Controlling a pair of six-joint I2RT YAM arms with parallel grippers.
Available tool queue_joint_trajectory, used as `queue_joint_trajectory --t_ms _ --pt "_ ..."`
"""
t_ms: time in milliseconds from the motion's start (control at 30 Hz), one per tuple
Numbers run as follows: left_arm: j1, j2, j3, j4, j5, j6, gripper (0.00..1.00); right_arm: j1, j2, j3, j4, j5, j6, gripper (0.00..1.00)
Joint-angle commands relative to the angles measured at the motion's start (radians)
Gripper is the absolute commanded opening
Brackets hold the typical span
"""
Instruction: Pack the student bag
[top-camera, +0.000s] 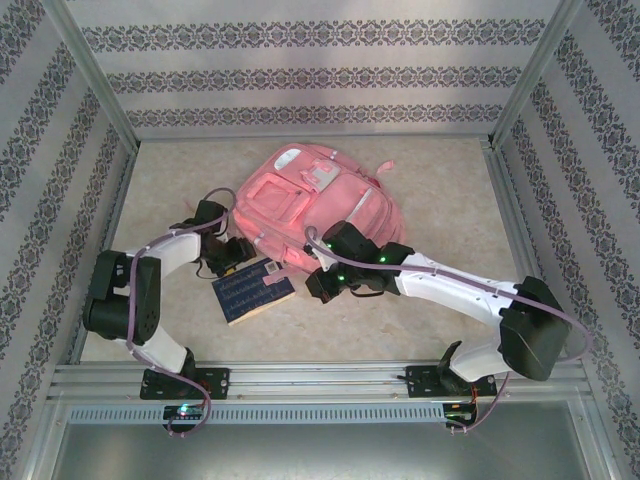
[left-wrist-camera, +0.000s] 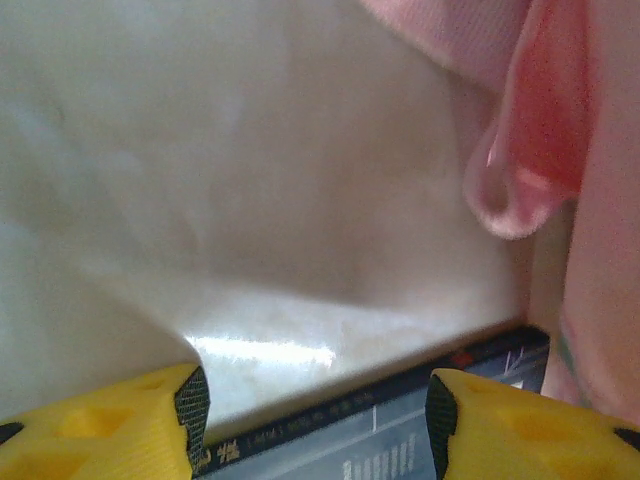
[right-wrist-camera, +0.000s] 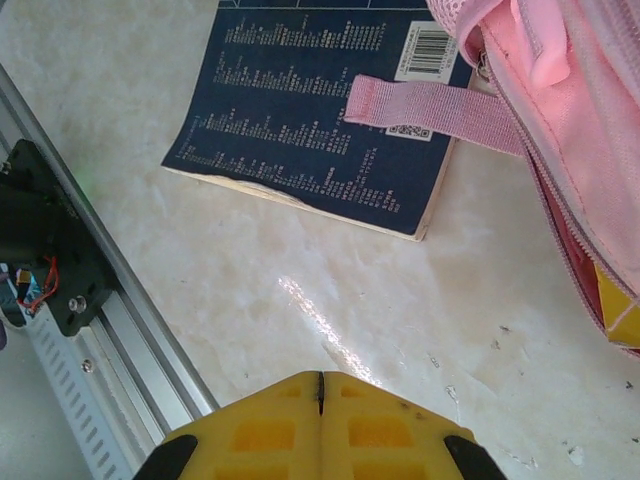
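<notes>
Left gripper (left-wrist-camera: 315, 420) jaws stand apart over the navy book (right-wrist-camera: 310, 110), right gripper (right-wrist-camera: 320, 388) pressed together, empty; the student bag (top-camera: 300, 195) strap (right-wrist-camera: 430, 108) across its cover could snag a lift.

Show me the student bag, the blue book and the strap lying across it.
student bag (top-camera: 285, 208), top external view, front pocket.
blue book (right-wrist-camera: 300, 100), right wrist view, middle of cover.
strap (right-wrist-camera: 430, 108), right wrist view, midway along it.
</notes>
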Motion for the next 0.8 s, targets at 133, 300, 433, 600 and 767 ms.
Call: queue_joint_trajectory --t_ms 133,300,433,600,767 --pt "-0.031 -0.112 -0.120 -0.056 0.079 -0.047 0.61 -0.001 0.043 0.041 -0.011 -0.028 -0.039 0.00" --pt "-0.053 -0.189 -0.192 -0.060 0.129 -0.104 0.61 -0.001 0.091 0.047 -0.009 -0.068 -0.033 0.00" --pt "-0.104 -0.247 -0.227 -0.070 0.153 -0.147 0.61 0.000 0.152 0.071 -0.044 -0.053 -0.027 0.00" --pt "-0.174 -0.259 -0.265 -0.049 0.167 -0.174 0.61 0.008 0.235 0.128 -0.153 0.042 -0.050 0.00" --pt "-0.197 -0.256 -0.308 0.017 0.178 -0.206 0.61 0.008 0.302 0.140 -0.155 0.014 -0.017 0.00"
